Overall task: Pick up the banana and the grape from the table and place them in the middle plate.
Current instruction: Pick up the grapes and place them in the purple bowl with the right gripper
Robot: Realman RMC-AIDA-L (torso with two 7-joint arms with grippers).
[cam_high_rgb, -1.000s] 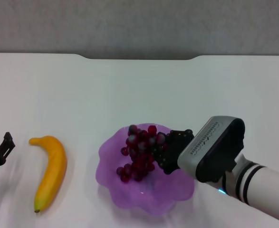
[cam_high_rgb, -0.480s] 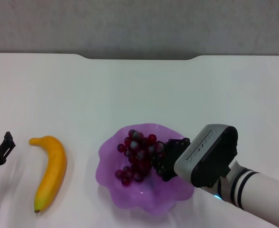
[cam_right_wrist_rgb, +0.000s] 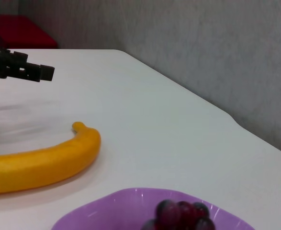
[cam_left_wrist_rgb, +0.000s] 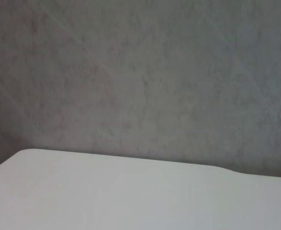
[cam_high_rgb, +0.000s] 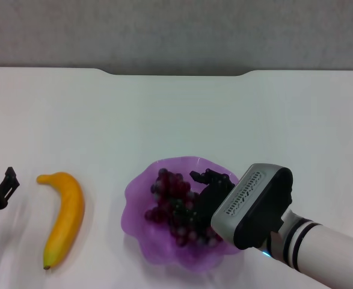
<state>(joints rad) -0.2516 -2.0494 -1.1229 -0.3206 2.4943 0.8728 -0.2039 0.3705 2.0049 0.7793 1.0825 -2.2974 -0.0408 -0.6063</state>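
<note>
The grape (cam_high_rgb: 175,206) bunch lies inside the middle plate (cam_high_rgb: 141,242), a translucent purple dish with a wavy rim. My right gripper (cam_high_rgb: 207,180) hangs over the plate's right half, open, with its dark fingers just right of the bunch. In the right wrist view the top of the grape (cam_right_wrist_rgb: 178,214) shows inside the plate rim (cam_right_wrist_rgb: 90,211). The banana (cam_high_rgb: 65,217) lies on the white table (cam_high_rgb: 176,114) left of the plate; it shows again as the banana (cam_right_wrist_rgb: 39,160) in the right wrist view. My left gripper (cam_high_rgb: 2,191) is at the far left edge, open, a short way left of the banana.
The table's far edge has a shallow notch (cam_high_rgb: 176,73) in front of a grey wall. The left wrist view shows only the table edge (cam_left_wrist_rgb: 130,165) and that wall. The left gripper (cam_right_wrist_rgb: 23,69) also shows in the right wrist view, beyond the banana.
The right gripper came down and slightly left over the plate. The grape bunch, which hung from it above the plate, now lies spread in the dish. Banana and left gripper stayed put.
</note>
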